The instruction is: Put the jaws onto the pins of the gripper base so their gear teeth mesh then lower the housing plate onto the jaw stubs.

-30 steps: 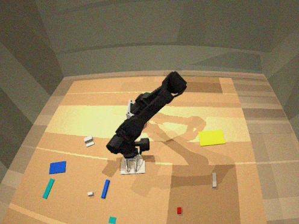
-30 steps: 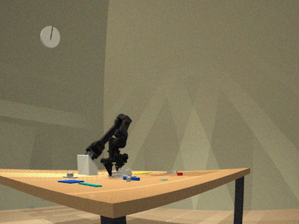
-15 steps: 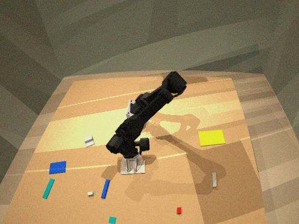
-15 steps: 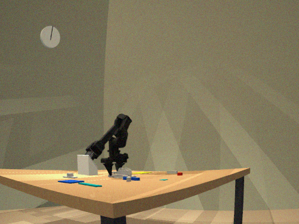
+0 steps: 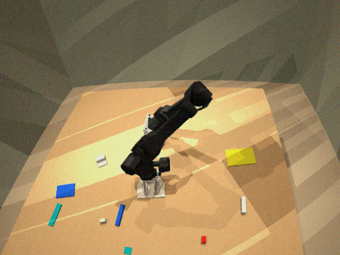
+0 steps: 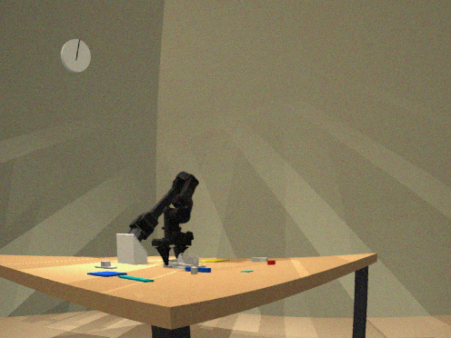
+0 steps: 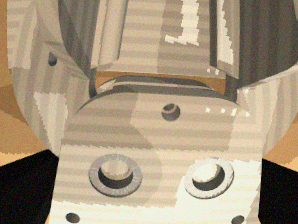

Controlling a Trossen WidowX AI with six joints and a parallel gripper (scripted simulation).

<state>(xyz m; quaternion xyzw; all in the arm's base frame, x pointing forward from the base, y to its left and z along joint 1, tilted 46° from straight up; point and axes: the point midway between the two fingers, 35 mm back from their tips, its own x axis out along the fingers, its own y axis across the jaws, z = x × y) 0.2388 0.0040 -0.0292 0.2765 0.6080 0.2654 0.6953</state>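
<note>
The housing plate point(image 7: 150, 135) is a pale plate with two ringed holes, held in my gripper point(image 7: 156, 163) point(image 6: 173, 261). The black fingers show at its two sides in the wrist view. It lies over the rear of the gripper base point(image 5: 151, 196) point(image 7: 30, 95). Pale round stub tops show inside both holes, towards their upper edges. The left jaw point(image 7: 107, 35) and right jaw point(image 7: 226, 45) reach forward from under the plate. Their gear teeth and the pins are hidden. I cannot tell whether the plate touches the jaws or sits fully down.
Left of the base lie a white stepped piece point(image 5: 101, 160), blue plate point(image 5: 65, 190), teal bar point(image 5: 55, 214), blue bar point(image 5: 120, 215) and small white block point(image 5: 103, 221). A teal square point(image 5: 127, 250) lies in front. Right are a yellow plate point(image 5: 240, 157), white bar point(image 5: 243, 205) and red block point(image 5: 203, 239).
</note>
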